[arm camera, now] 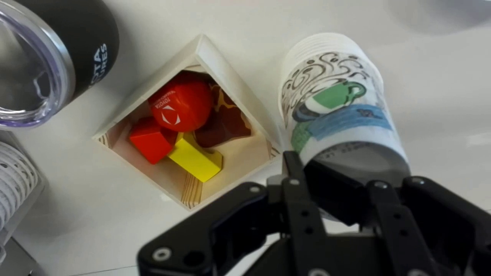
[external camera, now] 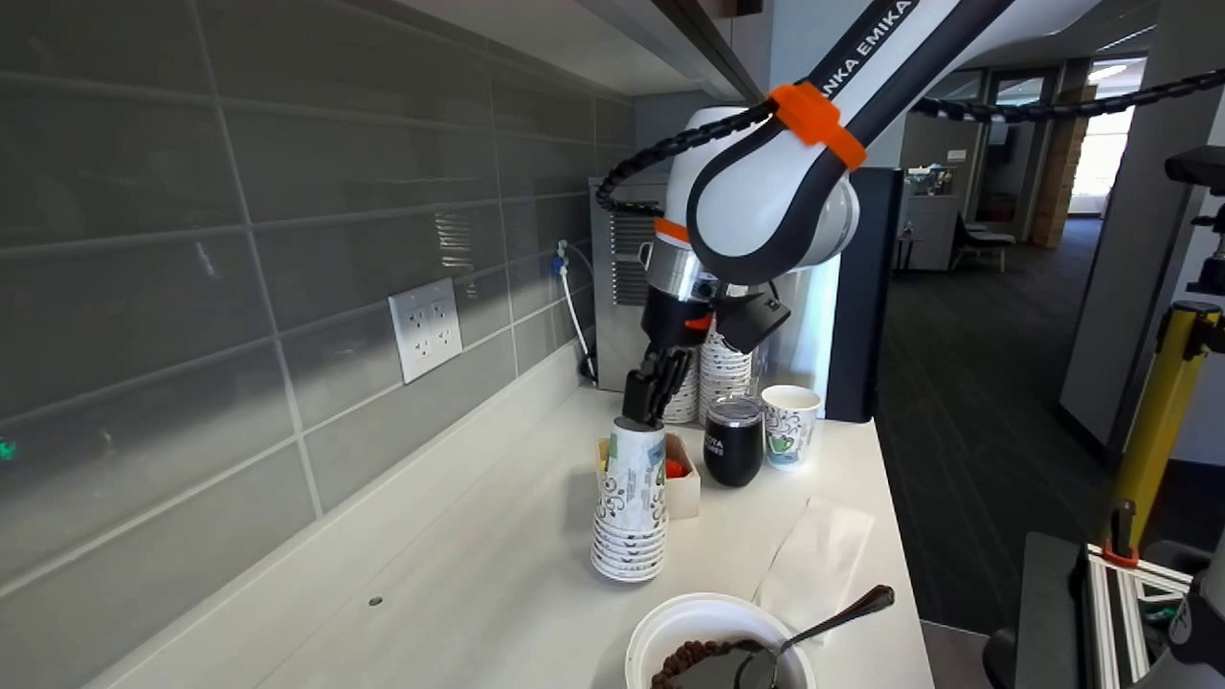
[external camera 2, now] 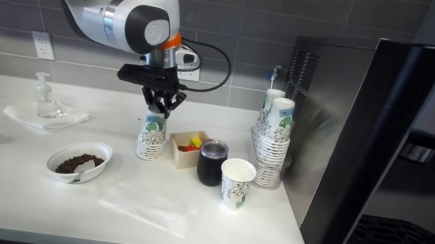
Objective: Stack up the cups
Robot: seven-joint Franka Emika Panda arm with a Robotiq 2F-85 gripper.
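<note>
Pinching the base edge of the top cup (arm camera: 339,103), jaws stood narrow; it was judged light, crushable, and best held at that stiffer edge.

The arm (external camera: 766,196) reads "ANKA EMIKA", the round red object (arm camera: 182,101) "TOYOTA", the black tumbler (arm camera: 86,36) "OTA" above "URES".

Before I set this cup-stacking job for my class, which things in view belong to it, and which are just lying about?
Belonging to the job:
upside-down cup stack under the gripper
two tall cup columns
single upright cup

Just lying about:
black tumbler
wooden box with red pieces and a yellow block
white bowl with a spoon
pump bottle
white sheet
</note>
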